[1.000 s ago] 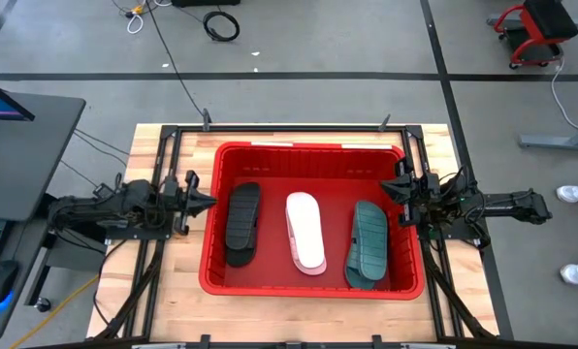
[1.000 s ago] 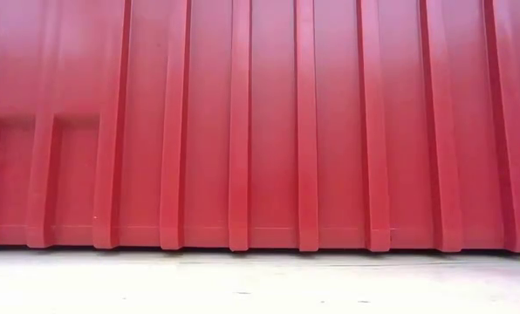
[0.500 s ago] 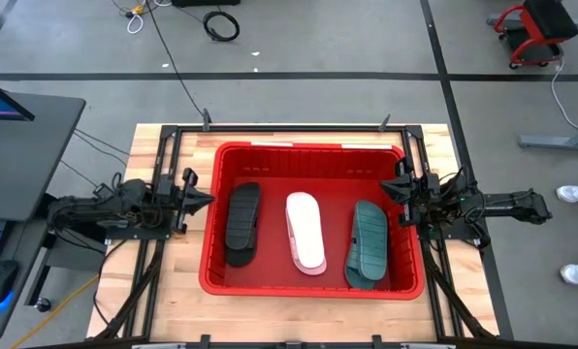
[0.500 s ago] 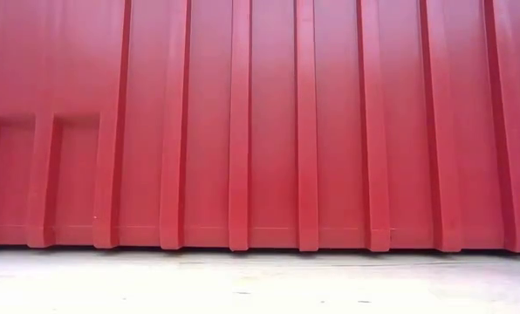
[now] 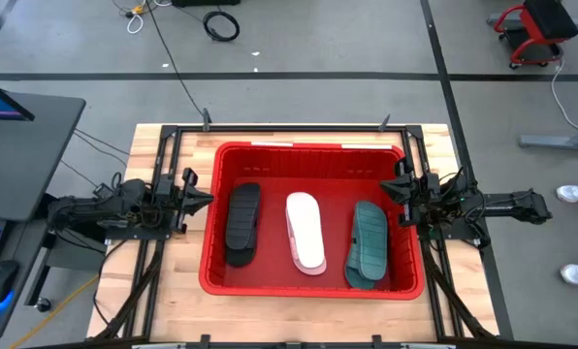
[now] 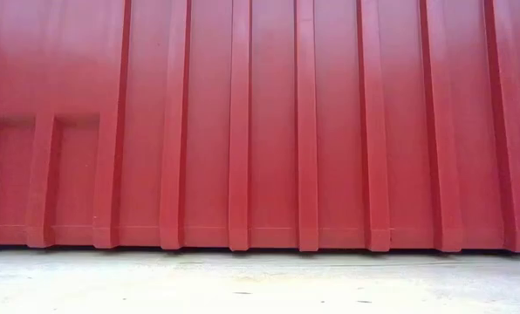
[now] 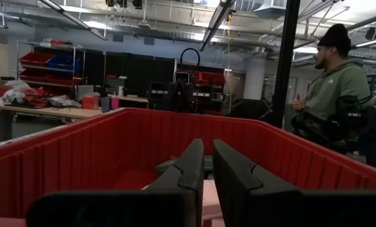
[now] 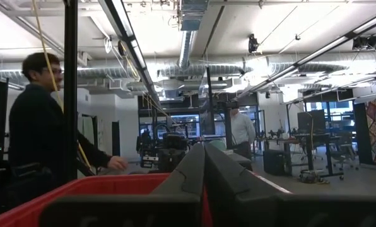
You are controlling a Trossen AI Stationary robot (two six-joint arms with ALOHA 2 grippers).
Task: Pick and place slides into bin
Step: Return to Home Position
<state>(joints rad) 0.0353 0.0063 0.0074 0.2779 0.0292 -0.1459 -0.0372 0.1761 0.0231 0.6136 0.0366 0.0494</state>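
Slides [image 5: 306, 254] are in neither claw. The left gripper [image 5: 200, 199], fingers slightly parted and empty, sits just outside the bin's [image 5: 308, 148] left wall. The right gripper [image 5: 398, 189], fingers pressed together and empty, sits at the bin's right rim. Inside the bin lie the black slide [image 5: 241, 223] at left, the white slide [image 5: 305, 225] in the middle and the teal slide [image 5: 368, 242] at right, lengthwise and apart from one another.
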